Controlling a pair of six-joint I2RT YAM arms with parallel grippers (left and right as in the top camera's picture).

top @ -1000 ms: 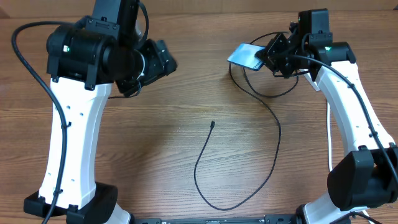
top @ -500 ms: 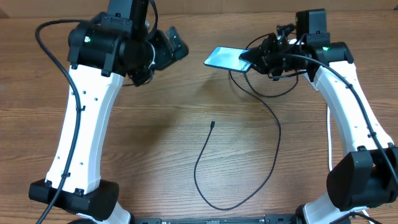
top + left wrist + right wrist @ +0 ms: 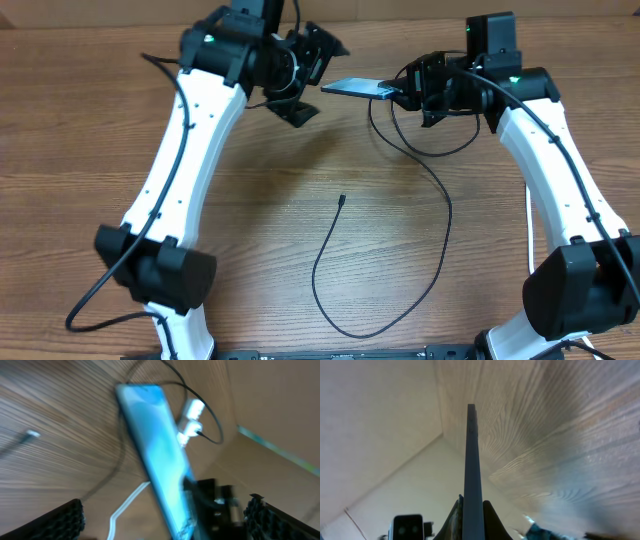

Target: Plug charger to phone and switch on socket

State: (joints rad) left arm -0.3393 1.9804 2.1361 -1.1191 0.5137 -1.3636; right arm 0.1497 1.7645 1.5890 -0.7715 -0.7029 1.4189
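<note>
Swung up to twelve o'clock, my left claw hangs released beside the phone, which my right claw grasps aloft. Stiff, slick glass; I'd pinch its long edges. Limp charger lies mid worktop.

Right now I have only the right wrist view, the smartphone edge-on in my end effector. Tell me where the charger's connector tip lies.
Observer: The connector tip of the thin black charger cable lies loose on the wooden table, mid-table, apart from the slim blue-screened smartphone.
Operator: Report the left end effector.
Observer: The left end effector is open, facing the smartphone's free end.
Operator: Find the plug end.
Observer: The left wrist view shows a blurred white plug on the table beyond the smartphone.
</note>
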